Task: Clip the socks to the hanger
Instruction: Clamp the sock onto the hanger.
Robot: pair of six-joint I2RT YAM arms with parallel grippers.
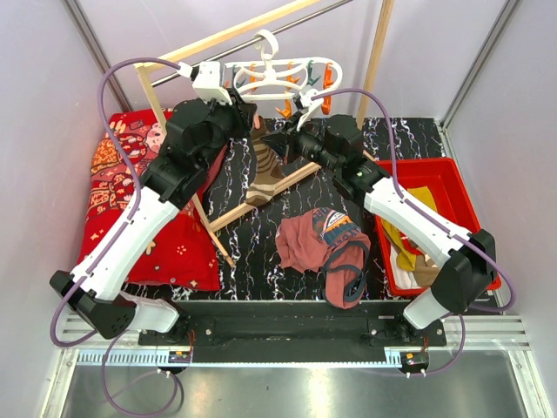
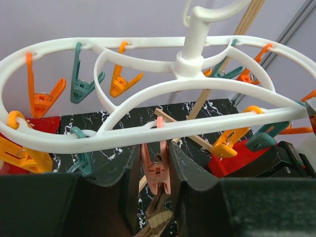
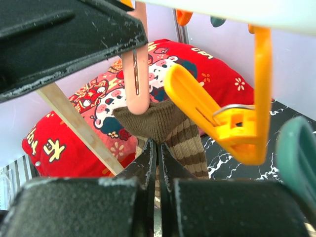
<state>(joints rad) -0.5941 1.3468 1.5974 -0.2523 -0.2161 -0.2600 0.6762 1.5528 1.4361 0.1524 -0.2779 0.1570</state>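
Note:
The white oval hanger (image 1: 287,77) hangs from the rail, its ring (image 2: 148,129) carrying orange and teal pegs. My left gripper (image 2: 156,170) is shut on a salmon-pink peg (image 2: 157,170) under the near ring, one finger pressing each side of it. A brown-and-tan striped sock (image 1: 264,170) hangs below. My right gripper (image 3: 157,148) is shut on this sock (image 3: 173,123) just under its cuff and holds the cuff up against the tip of the pink peg (image 3: 138,84). From above, both grippers (image 1: 255,120) (image 1: 283,138) meet under the hanger.
A red tray (image 1: 452,174) at the right holds yellow socks (image 1: 409,239). A rust-maroon garment (image 1: 313,239) lies mid-table. A red cartoon cushion (image 1: 130,200) lies at the left. Wooden rack poles (image 1: 376,61) and a base slat (image 1: 291,181) stand close by. An orange peg (image 3: 222,113) hangs beside the sock.

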